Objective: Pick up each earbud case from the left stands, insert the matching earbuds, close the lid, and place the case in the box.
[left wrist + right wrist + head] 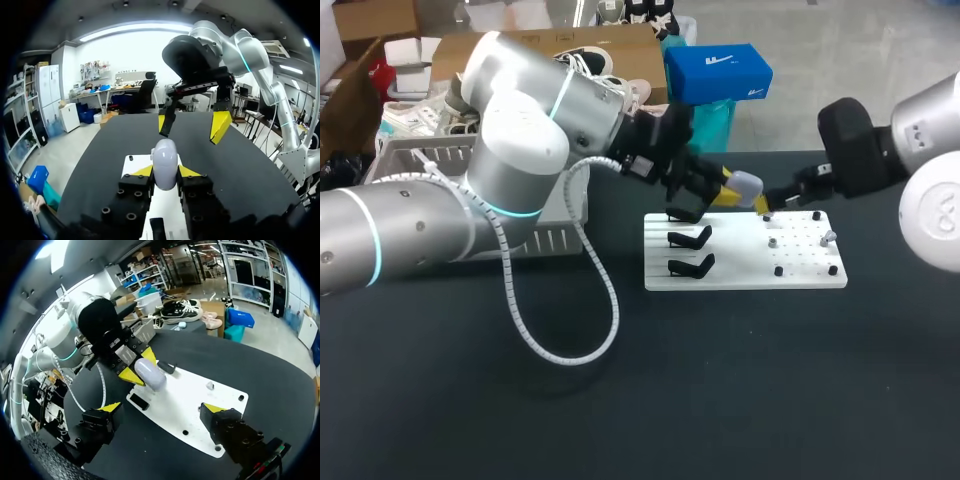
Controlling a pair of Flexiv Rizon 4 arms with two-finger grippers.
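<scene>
No lettering or number can be read; no label or sign either.

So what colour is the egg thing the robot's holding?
The earbud case is pale lavender-grey; clearest in the left wrist view.

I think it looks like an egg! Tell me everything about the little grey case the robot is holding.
The earbud case is small, rounded like a pebble, pale grey and smooth, like plastic. No open lid shows. The left tool pinches it between both yellow tips, up in the air above the white board. Nothing else touches it; the right tool is open just ahead of it.
</scene>
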